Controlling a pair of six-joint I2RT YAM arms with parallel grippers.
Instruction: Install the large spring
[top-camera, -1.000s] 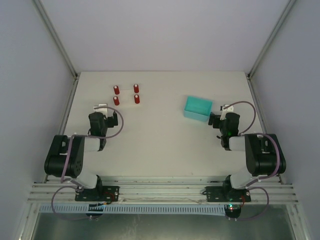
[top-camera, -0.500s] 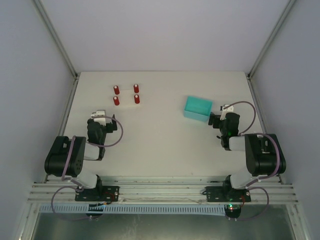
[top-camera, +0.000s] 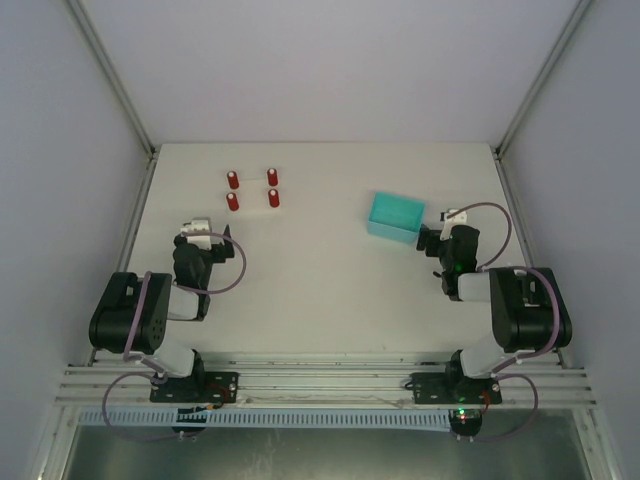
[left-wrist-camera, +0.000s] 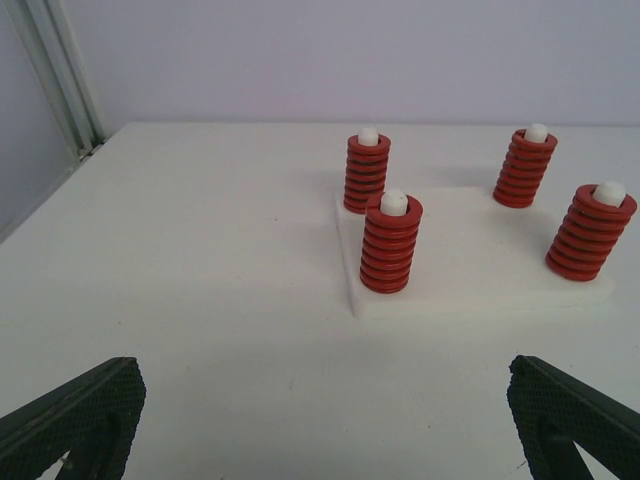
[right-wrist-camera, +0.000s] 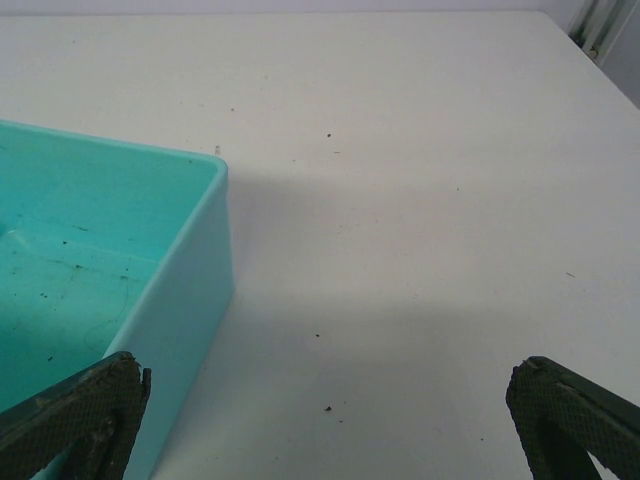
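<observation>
The left gripper (left-wrist-camera: 320, 440) hovers with its jaws spread wide and nothing between them, facing four red springs (left-wrist-camera: 391, 243). Each spring stands upright on a white peg (left-wrist-camera: 394, 202) of the white plate (left-wrist-camera: 470, 285) on the table (left-wrist-camera: 180, 260). Further right, the teal bin (right-wrist-camera: 190, 270) sits just beside the right gripper (right-wrist-camera: 322, 440), whose jaws likewise stand wide apart, gripping nothing.

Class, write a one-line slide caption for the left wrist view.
Four red coil springs stand upright on white pegs of a flat white base plate, beyond the open left gripper.
</observation>
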